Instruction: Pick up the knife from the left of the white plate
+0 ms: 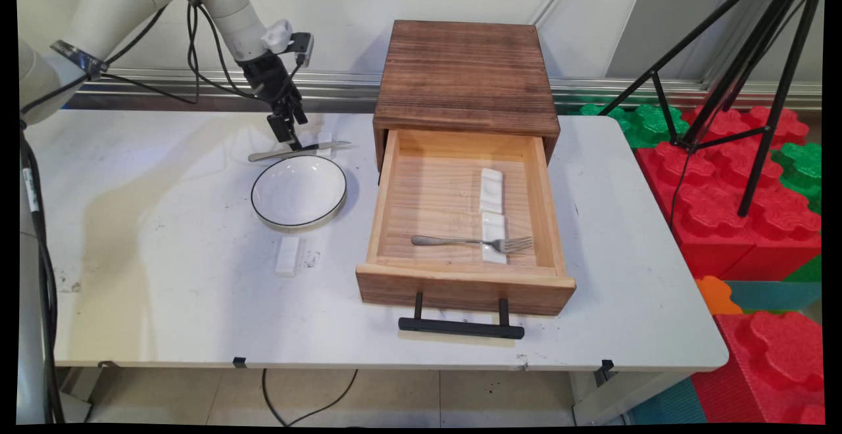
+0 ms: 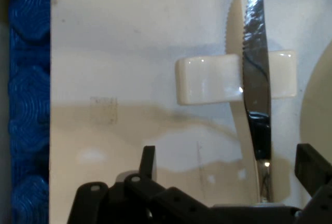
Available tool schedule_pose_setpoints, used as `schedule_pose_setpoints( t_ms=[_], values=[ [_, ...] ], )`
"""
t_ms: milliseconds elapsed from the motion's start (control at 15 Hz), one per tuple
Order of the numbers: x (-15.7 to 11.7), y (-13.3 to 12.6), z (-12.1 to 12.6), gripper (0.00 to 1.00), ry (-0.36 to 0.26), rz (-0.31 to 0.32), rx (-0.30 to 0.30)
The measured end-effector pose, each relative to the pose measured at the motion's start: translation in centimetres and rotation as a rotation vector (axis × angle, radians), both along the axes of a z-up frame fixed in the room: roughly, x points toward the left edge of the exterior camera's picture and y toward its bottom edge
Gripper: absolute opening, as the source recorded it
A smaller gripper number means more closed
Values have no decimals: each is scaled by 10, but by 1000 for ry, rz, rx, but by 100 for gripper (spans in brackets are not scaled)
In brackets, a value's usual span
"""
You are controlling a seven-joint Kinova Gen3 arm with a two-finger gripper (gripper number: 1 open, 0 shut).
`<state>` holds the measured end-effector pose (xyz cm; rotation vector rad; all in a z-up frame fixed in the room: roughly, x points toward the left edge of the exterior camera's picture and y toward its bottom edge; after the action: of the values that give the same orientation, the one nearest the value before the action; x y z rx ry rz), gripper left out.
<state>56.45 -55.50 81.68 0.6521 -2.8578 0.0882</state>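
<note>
My gripper [image 1: 290, 137] hangs low over the back left of the table, just behind a white bowl [image 1: 299, 192] with a dark rim. It is open, and its fingers [image 2: 148, 161] straddle the handle end of a table knife [image 2: 256, 94] without touching it. The knife [image 1: 299, 151] lies flat, its serrated blade propped on a small white rest [image 2: 207, 79]. The handle sits nearer the right-hand finger in the hand view.
A wooden box [image 1: 466, 79] stands mid-table with its drawer [image 1: 388, 191] pulled out. Inside lie a fork [image 1: 470, 242] and two white rests [image 1: 491, 191]. Another white rest [image 1: 287, 255] lies on the table in front of the bowl. A tripod [image 1: 743, 66] and foam blocks stand to the right.
</note>
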Motion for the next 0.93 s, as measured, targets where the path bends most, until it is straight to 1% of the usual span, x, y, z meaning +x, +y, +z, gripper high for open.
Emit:
schedule_pose_setpoints(
  t_ms=[467, 533, 933],
  values=[
    [-4, -4, -15, 100, 1, 4, 16],
    [-4, -4, -16, 0, 1, 3, 17],
    [-6, 0, -18, 0, 3, -2, 17]
  ],
)
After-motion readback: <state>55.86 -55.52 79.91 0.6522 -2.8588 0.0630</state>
